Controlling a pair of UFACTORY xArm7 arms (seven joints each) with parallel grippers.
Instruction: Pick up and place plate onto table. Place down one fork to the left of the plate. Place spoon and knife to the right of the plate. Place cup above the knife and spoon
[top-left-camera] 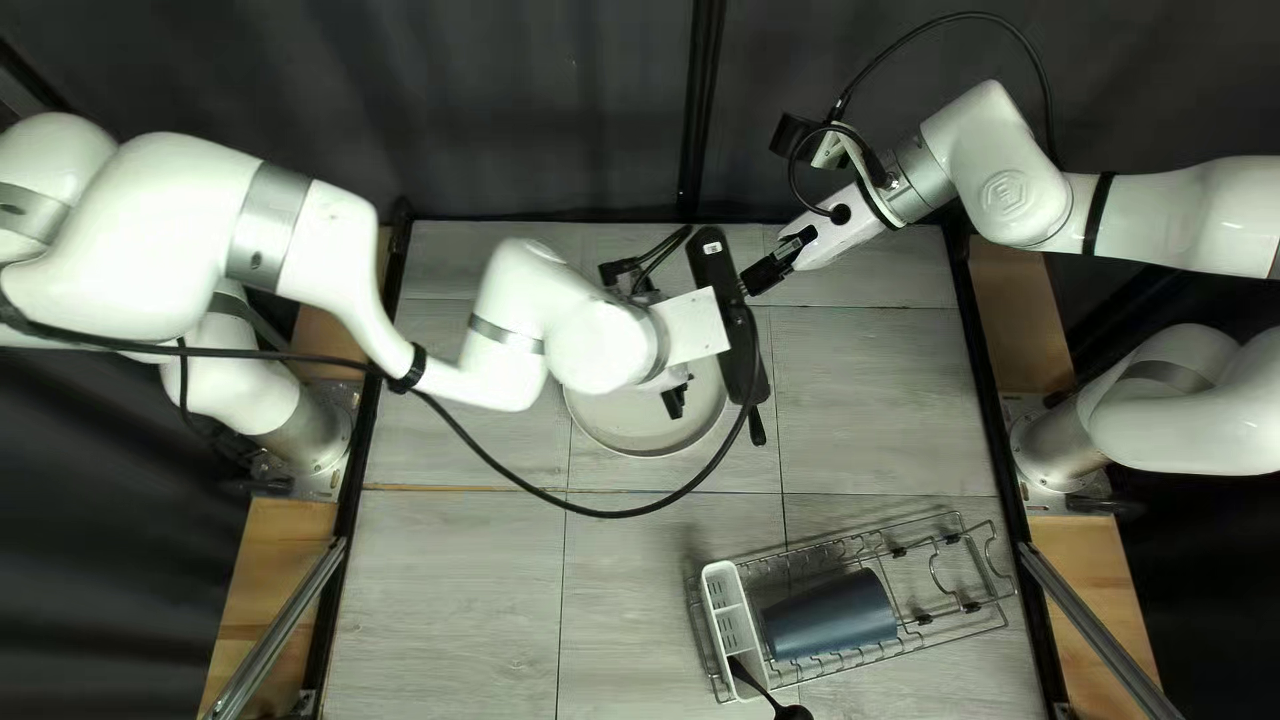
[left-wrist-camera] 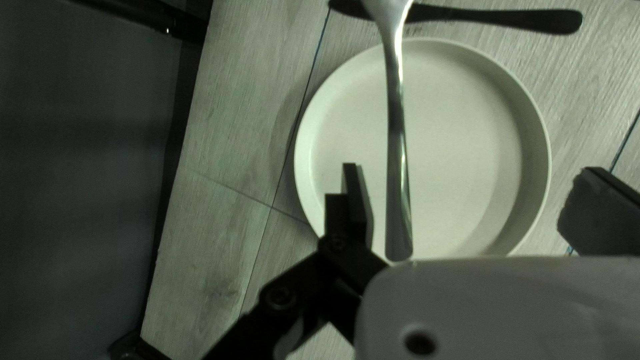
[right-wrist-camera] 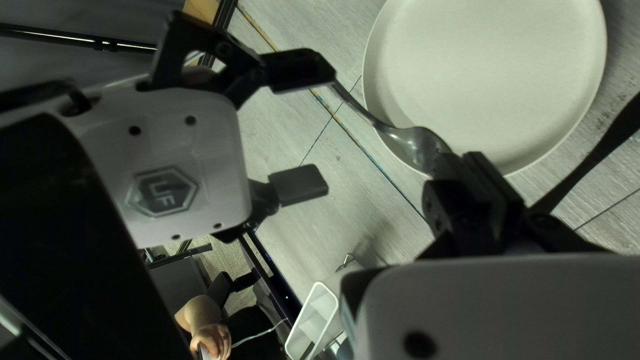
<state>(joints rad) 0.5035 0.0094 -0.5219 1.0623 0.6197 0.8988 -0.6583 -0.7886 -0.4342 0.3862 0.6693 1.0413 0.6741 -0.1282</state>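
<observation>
My left gripper (top-left-camera: 678,399) is low over the white plate (top-left-camera: 627,424); my right gripper (top-left-camera: 770,274) is near the far side. In the left wrist view, the silver fork (left-wrist-camera: 397,167) spans above the plate (left-wrist-camera: 460,147), its handle between the spread fingers of my left gripper (left-wrist-camera: 475,190), not clamped. In the right wrist view my right gripper (right-wrist-camera: 472,175) pinches the fork's head (right-wrist-camera: 423,148); my left gripper (right-wrist-camera: 300,127) is open at the handle end. A black knife (left-wrist-camera: 493,17) lies beside the plate. The blue cup (top-left-camera: 830,616) lies in the rack; a black spoon (top-left-camera: 754,683) leans from the caddy.
The wire dish rack (top-left-camera: 940,600) with its white caddy (top-left-camera: 727,607) stands at the near right of the table. A black cable (top-left-camera: 600,514) from my left arm loops over the plate's near side. In the right wrist view a person's hand (right-wrist-camera: 212,339) shows beyond the table edge.
</observation>
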